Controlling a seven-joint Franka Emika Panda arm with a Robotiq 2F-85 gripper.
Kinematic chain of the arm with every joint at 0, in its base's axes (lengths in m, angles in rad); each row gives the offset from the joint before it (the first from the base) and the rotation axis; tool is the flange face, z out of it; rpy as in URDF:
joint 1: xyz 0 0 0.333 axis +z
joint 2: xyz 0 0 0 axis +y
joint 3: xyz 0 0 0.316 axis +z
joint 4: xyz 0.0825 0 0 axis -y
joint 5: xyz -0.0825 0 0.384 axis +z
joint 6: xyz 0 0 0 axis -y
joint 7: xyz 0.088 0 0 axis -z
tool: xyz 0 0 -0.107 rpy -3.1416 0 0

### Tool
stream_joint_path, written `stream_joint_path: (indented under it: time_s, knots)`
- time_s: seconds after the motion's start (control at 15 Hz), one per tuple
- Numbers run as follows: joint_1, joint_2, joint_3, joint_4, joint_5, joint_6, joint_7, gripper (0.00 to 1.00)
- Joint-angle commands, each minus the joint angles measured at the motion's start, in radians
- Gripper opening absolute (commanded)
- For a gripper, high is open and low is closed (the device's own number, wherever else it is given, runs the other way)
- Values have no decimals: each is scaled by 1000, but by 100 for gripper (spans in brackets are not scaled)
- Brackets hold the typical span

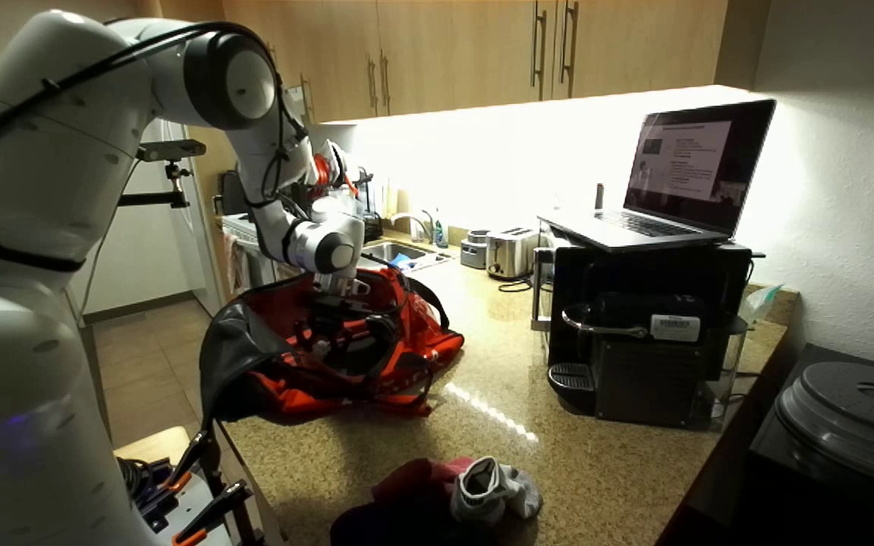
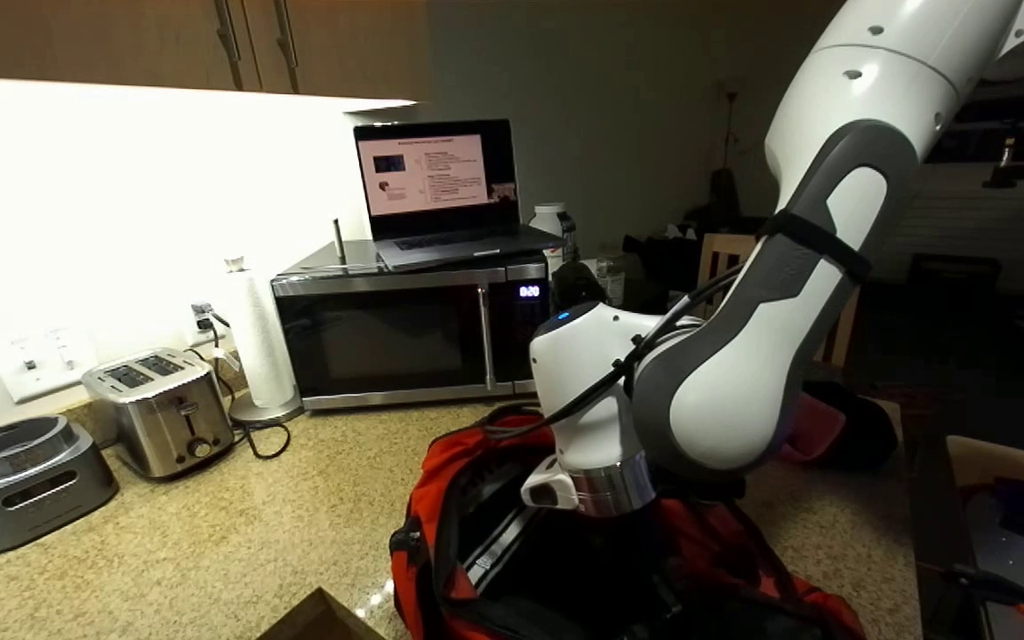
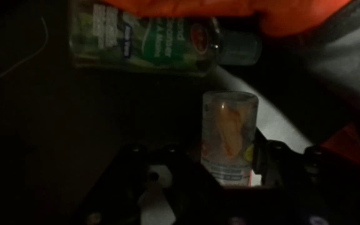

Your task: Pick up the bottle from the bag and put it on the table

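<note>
The red bag [image 1: 418, 326] sits open on the left of the table [image 1: 581, 455], the tip of the arm [image 1: 323, 246] down inside it. There the gripper [image 3: 228, 156] is closed around a small clear bottle [image 3: 230, 139], an orange patch [image 3: 230, 126] showing through or on it. Near it a green-labelled bottle [image 3: 155, 43] lies on its side, partly under the bag's red fabric.

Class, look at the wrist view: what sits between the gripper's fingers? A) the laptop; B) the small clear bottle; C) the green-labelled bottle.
B: the wrist view shows the small clear bottle between the gripper's fingers, while the green-labelled bottle lies apart from them.
</note>
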Motion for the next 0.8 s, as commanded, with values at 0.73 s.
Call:
stream_joint_path:
  time_s: [0.73]
  knots:
    - [-23, -282, 0, -248, 101, 92, 10, 14]
